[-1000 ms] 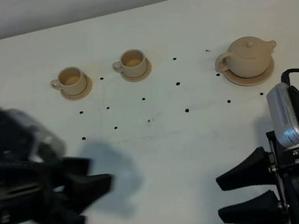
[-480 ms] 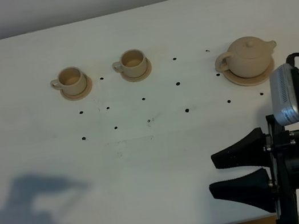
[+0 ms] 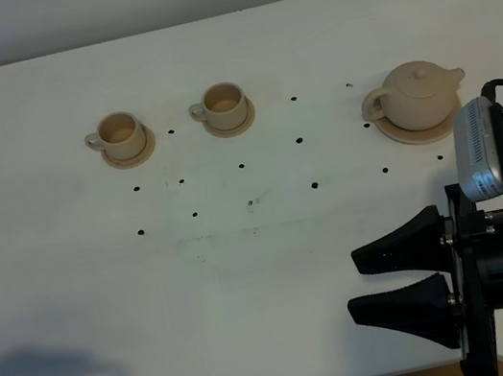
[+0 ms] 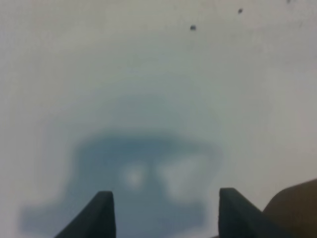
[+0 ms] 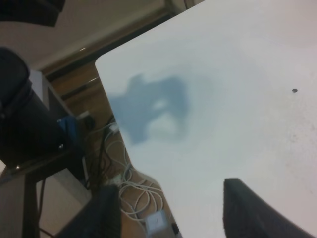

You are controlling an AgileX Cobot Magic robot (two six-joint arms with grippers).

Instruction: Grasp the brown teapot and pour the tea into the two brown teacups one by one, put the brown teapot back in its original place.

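The brown teapot (image 3: 418, 92) sits on its big saucer (image 3: 417, 132) at the right of the white table (image 3: 273, 252). It stands upright, with its spout pointing right and its handle pointing left. One brown teacup (image 3: 120, 133) and the other brown teacup (image 3: 224, 104) stand well apart to its left, and the right gripper (image 3: 355, 287) and left gripper (image 4: 166, 218) both have fingers spread apart, holding nothing.

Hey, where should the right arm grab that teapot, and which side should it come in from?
Probably the loop handle of the teapot. It sticks out toward the cups, opposite the spout, so come in from the cup side with the open right pincer closing across the loop. The rounded body looks too wide and smooth to pinch.
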